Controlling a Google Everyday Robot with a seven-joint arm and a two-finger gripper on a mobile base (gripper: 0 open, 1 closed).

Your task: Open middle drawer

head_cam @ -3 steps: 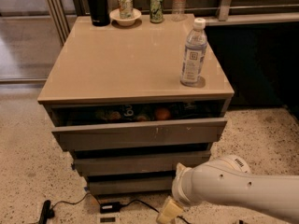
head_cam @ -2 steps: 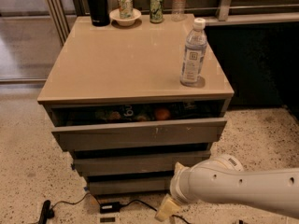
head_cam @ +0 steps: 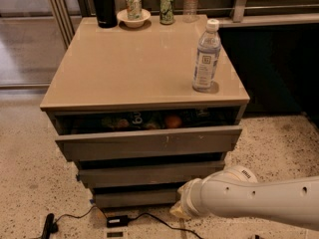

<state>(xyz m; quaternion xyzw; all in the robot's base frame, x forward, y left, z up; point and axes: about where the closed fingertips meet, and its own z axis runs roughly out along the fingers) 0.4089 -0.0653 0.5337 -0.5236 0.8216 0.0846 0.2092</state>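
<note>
Under the surface, stacked: top drawer, middle drawer, lowest drawer. On it, bottle near right; flask, bowl, can along far edge. Claw low, before lowest drawer's right end.

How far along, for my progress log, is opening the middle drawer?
Done: nothing visible; the middle drawer shows no tray, its front set back under the ajar top drawer. In hand: the gripper hangs low at the right end of the bottom drawer. Left: grip the middle front and pull it out.
</note>
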